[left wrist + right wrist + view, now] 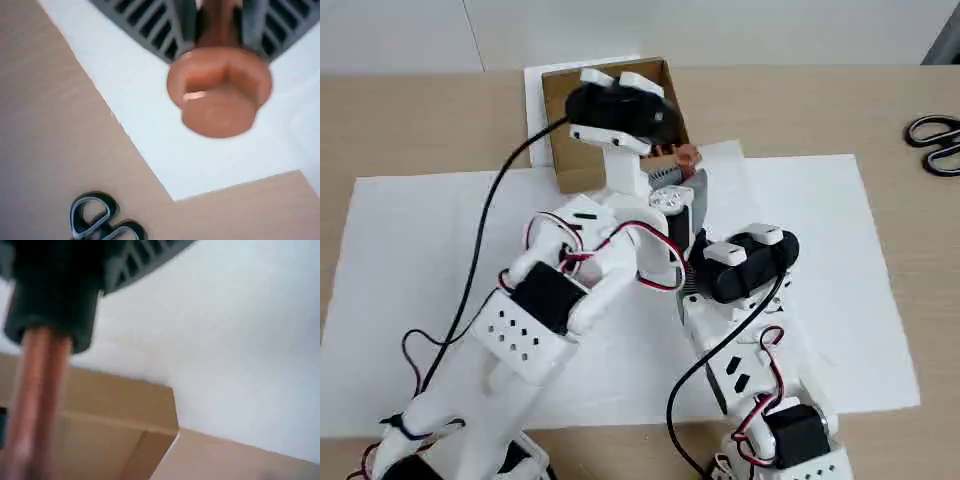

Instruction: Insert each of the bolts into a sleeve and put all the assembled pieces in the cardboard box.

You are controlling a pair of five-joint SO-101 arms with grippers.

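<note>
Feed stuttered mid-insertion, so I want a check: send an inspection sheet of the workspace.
Surface: wooden table under white paper.
Job's things: orange bolt and black sleeve held aloft; cardboard box nearby.
Clutter: scissors on the table.
Grippers: left gripper shut on the bolt; right gripper shut on the sleeve.
Cables: black cable runs along an arm.
Surroundings: pale backdrop beyond the table.

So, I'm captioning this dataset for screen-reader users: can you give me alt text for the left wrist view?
An orange bolt, head toward the camera, is clamped between the left arm's grey jaws. Behind it lie white paper, the tan table and black scissors handles.
</note>
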